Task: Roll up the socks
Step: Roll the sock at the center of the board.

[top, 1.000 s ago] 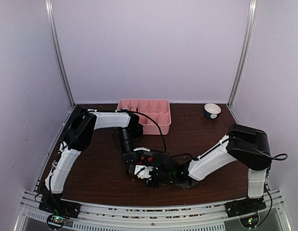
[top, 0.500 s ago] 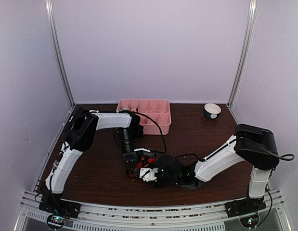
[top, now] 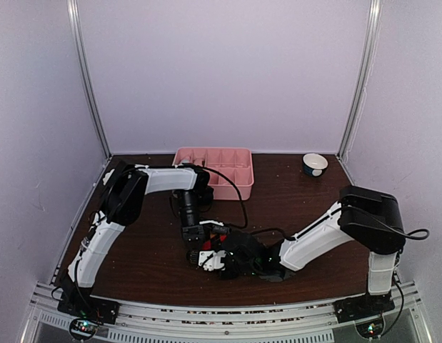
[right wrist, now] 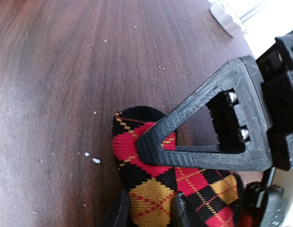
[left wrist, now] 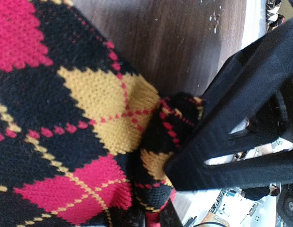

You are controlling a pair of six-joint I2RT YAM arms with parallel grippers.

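A black sock (left wrist: 66,132) with red and yellow diamonds fills the left wrist view, lying on the dark wood table. My left gripper (left wrist: 153,215) is shut on a raised fold of it at the bottom edge. In the right wrist view the same sock (right wrist: 151,142) lies with its black toe end pointing away. My right gripper (right wrist: 150,210) is shut on it, a yellow diamond between its fingers. The left gripper's triangular finger (right wrist: 203,127) presses across the sock just beyond. From above, both grippers (top: 198,239) (top: 210,259) meet over the sock (top: 216,246) at the table's middle front.
A pink compartment tray (top: 238,187) stands at the back centre, right behind the left arm's wrist. A small white and blue bowl (top: 315,164) sits at the back right. Small white crumbs (right wrist: 95,160) dot the wood near the sock.
My right arm swung slightly to the right and came back left, its jaws loosening briefly and closing again. The left gripper stays put on the sock.
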